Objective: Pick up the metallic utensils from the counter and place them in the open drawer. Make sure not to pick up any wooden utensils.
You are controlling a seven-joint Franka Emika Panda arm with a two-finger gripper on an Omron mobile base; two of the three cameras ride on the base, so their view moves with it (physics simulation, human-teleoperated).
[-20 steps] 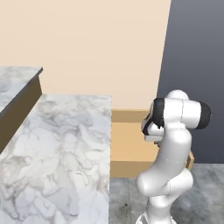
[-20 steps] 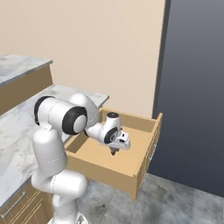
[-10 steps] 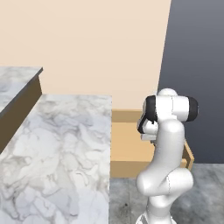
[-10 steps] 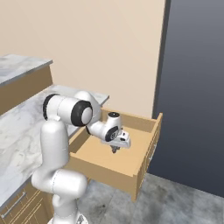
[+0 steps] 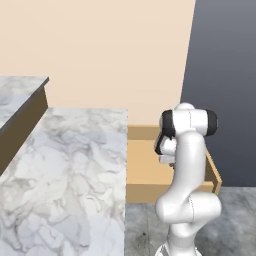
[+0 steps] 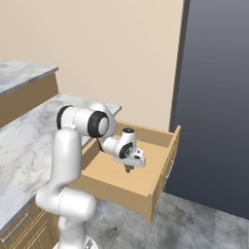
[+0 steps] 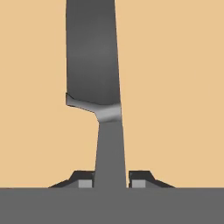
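In the hand view the knife, with its dark blade and dark handle, points away from me over the tan floor of the open drawer. My gripper is shut on its handle, with a fingertip on either side. From the right base view the gripper hangs low inside the drawer, just above its floor. The arm hides the hand in the left base view, where the drawer sits beside the marble counter. The silver fork-like utensil and the wooden spoons are out of view.
A raised marble ledge steps up at the counter's far left. A dark tall panel stands right of the drawer, close to its front panel. A beige wall runs behind.
The arm's upper joints have swung a little while the hand stays over the drawer, sinking slightly toward its floor. The knife remains in the grip.
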